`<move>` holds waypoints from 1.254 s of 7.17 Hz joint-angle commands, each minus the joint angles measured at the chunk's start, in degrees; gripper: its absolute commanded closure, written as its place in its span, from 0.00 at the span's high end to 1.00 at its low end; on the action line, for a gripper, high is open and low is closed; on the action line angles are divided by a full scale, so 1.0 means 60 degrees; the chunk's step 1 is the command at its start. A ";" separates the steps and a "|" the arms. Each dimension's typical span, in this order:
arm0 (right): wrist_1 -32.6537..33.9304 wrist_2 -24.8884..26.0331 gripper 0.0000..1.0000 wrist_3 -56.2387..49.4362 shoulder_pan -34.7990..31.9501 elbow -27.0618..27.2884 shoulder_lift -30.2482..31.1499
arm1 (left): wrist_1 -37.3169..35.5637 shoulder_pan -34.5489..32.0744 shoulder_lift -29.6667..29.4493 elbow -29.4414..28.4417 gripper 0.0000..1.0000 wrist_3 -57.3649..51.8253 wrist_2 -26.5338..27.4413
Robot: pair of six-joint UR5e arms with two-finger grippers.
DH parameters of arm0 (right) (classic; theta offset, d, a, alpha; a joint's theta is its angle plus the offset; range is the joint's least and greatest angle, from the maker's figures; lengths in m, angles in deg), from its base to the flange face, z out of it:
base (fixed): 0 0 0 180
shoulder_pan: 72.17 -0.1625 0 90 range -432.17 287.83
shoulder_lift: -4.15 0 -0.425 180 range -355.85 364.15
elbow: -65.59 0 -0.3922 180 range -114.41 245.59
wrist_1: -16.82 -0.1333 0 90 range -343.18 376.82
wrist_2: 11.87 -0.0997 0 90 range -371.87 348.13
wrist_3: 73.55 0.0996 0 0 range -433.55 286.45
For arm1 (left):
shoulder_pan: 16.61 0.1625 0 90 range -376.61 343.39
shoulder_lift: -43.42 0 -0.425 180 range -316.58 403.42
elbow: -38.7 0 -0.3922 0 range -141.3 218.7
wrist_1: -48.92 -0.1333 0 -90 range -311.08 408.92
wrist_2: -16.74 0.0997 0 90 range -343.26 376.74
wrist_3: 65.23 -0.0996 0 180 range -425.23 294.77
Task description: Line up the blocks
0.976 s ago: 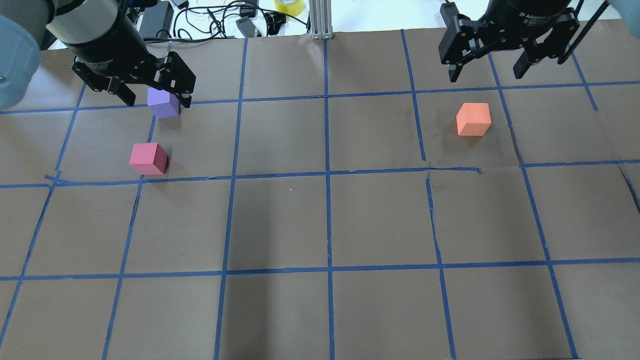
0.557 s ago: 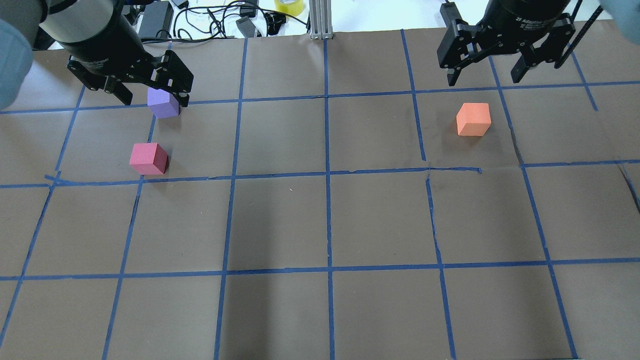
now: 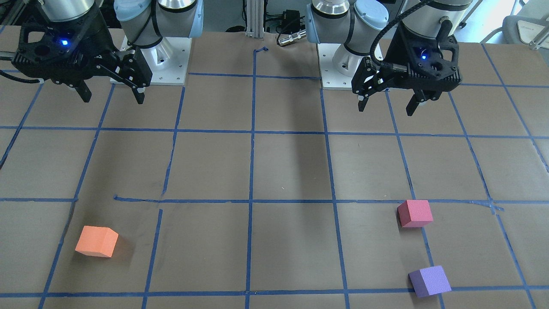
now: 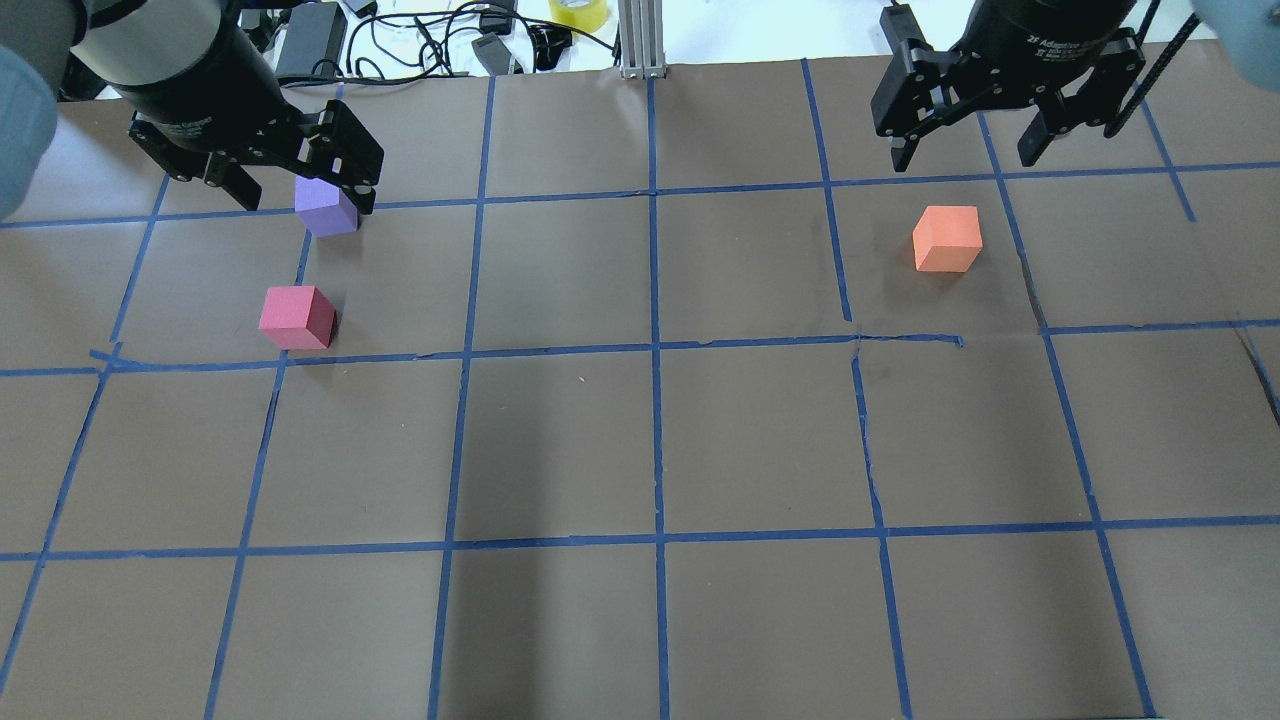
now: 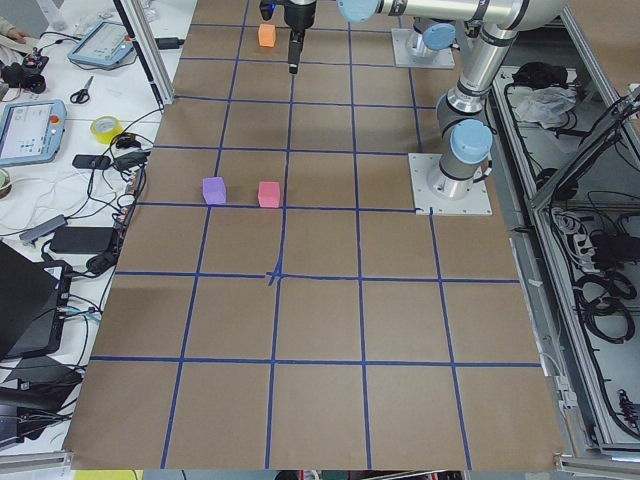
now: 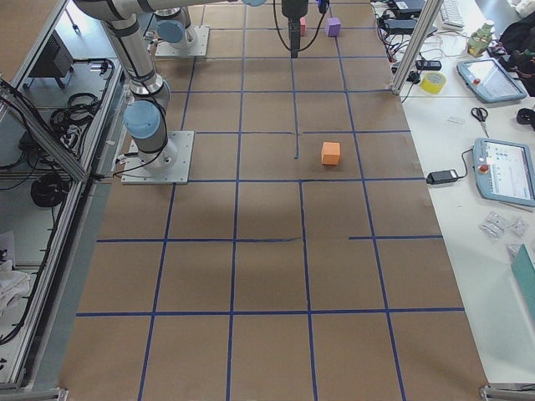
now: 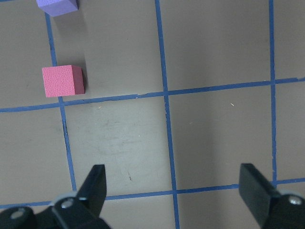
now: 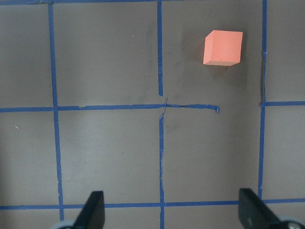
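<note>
Purple block (image 3: 429,281) near pinkish-red block (image 3: 414,213)

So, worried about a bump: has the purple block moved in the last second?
No. The purple block keeps the same place against the blue tape line that runs off to its right in the overhead view.

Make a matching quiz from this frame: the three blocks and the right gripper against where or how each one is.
Things:
1. orange block
2. pinkish-red block
3. purple block
4. right gripper

Places or states:
A. open, holding nothing
B. on the robot's left side, the farther of the two there from the robot
C. the only block on the robot's right side
D. on the robot's left side, the nearer of the two there to the robot

Pairs: 1-C, 2-D, 3-B, 4-A
</note>
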 commanded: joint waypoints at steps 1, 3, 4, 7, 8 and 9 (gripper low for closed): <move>-0.0010 -0.0016 1.00 0.0008 -0.0012 -0.0020 -0.0188 | 0.0016 0.0003 -0.0011 0.0002 1.00 0.0000 -0.0002; 0.0033 0.0188 1.00 0.0081 0.0003 -0.0151 -0.0204 | -0.0013 -0.0012 -0.0026 0.0002 1.00 0.0000 -0.0031; 0.0019 0.0175 1.00 0.0067 0.0003 -0.0152 -0.0189 | -0.0013 0.0002 -0.0026 0.0002 1.00 0.0000 -0.0017; 0.0486 0.0175 1.00 0.0110 0.0061 -0.0080 -0.0218 | -0.0013 0.0002 -0.0041 0.0002 1.00 0.0000 -0.0016; 0.0487 0.0160 1.00 0.0096 0.0061 -0.0050 -0.0218 | 0.0001 -0.0012 -0.0026 0.0016 1.00 0.0000 -0.0016; 0.0516 0.0117 1.00 0.0009 0.0061 -0.0006 -0.0218 | -0.0013 0.0002 -0.0041 0.0002 1.00 0.0000 -0.0016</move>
